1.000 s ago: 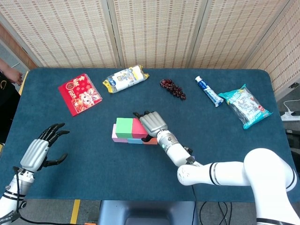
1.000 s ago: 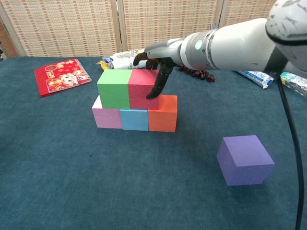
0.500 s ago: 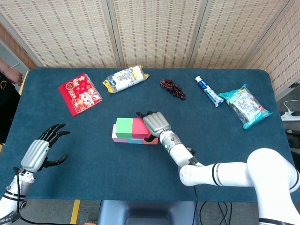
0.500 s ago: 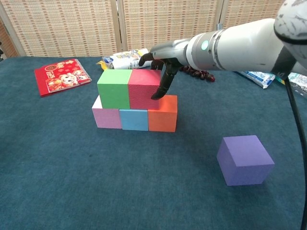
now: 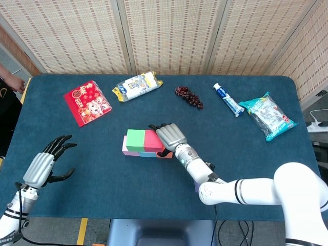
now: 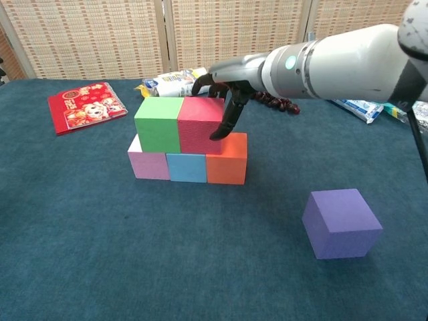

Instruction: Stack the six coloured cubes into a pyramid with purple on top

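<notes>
If the right hand [image 6: 224, 100], fingers spread against the red cube [image 6: 199, 124], drags off carelessly, it could knock red off orange [image 6: 227, 158].

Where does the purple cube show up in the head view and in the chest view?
Head view: almost wholly hidden behind the right arm; at most a sliver by the forearm, too little to place.
Chest view: the purple cube sits alone on the table, lower right, apart from the stack.
Shared landmark: the red cube, touched by the right hand.
</notes>
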### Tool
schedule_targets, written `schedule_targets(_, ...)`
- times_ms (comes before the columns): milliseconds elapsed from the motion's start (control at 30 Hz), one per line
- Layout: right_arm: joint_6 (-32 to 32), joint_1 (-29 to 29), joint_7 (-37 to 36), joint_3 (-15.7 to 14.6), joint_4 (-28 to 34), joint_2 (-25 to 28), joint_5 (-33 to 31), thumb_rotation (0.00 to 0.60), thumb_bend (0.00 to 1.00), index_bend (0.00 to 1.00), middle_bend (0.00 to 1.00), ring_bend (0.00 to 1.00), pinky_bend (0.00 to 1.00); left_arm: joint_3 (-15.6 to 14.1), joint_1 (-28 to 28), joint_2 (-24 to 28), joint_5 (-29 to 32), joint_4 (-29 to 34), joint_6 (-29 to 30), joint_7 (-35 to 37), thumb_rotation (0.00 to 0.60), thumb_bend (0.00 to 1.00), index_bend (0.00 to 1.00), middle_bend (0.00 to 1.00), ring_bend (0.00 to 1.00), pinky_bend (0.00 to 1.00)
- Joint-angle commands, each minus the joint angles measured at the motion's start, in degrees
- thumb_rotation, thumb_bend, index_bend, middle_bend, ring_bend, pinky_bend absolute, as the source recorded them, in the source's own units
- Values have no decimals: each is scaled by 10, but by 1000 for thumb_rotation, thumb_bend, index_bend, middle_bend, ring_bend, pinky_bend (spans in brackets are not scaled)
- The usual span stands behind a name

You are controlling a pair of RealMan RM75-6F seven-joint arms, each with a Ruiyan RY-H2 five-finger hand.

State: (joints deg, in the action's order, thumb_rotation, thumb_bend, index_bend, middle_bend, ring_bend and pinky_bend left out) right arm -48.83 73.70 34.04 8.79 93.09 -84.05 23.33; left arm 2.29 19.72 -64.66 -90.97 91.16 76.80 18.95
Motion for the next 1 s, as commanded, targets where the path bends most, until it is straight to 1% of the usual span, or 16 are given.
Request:
schedule_targets(33,0,-1,-1,-1,4,3,2,600,322,208,348,299,398,1,1,0,0,2,0,0,600,316,199,57,0,126)
schedule_targets(333,5,-1,-2,-5,2,4,-4,600,322,202,348,300,399,0,2,-2,3,0,-4,0,600,316,195,57,0,126)
schedule_targets(600,12,-3,-11,-4,-1,4,4,600,322,200,348,300,399,-1,3,-2,4,-1,-7,0,600,315,195,57,0,126)
schedule_targets(700,9,-6,-15,-4,0,8,7,600,322,184,348,297,398,-1,3,-2,3,0,-7,-1,600,316,196,57,0,126)
schedule_targets(833,-1,-15,-21,-5,9,21,18,600,322,129,336,226,375,1,4,-2,4,0,-7,-1,600,316,194,58,0,126)
schedule_targets(900,-5,-24,-29,-5,19,33,27,600,322,93,297,176,347,2,4,-1,4,1,-7,-3,600,315,194,58,0,126)
schedule_targets(1000,-17,-46,-50,-4,41,59,56,600,322,46,250,142,325,2,7,1,2,2,-10,-4,600,316,194,58,0,126)
